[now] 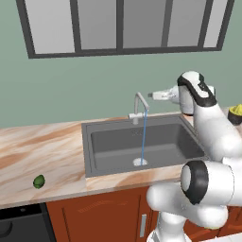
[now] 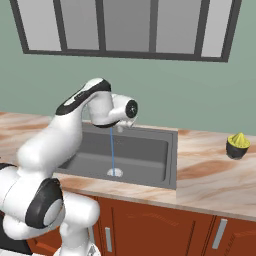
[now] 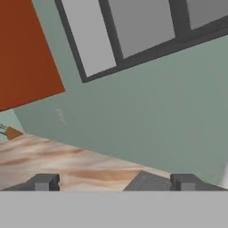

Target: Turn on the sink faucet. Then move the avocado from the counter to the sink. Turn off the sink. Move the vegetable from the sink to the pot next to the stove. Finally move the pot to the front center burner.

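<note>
The sink faucet (image 1: pixel 138 107) stands behind the sink (image 1: pixel 101 142) and a thin blue stream of water (image 1: pixel 143 137) runs from its spout to the drain. The stream (image 2: pixel 112 150) falls into the sink (image 2: pixel 155 152) in the right base view too. The avocado (image 1: pixel 38 181) lies on the counter (image 1: pixel 42 151), far left of the basin near the front edge. My gripper (image 1: pixel 151 95) hangs in the air just right of the faucet's top and points left. In the hand view my gripper (image 3: pixel 113 185) is open and holds nothing. The pot is out of view.
A dark bowl (image 1: pixel 235 114) with a yellow-green thing stands on the counter right of the sink, also in the right base view (image 2: pixel 237 145). A black appliance front (image 1: pixel 21 226) sits under the counter at the lower left. A window runs along the green back wall.
</note>
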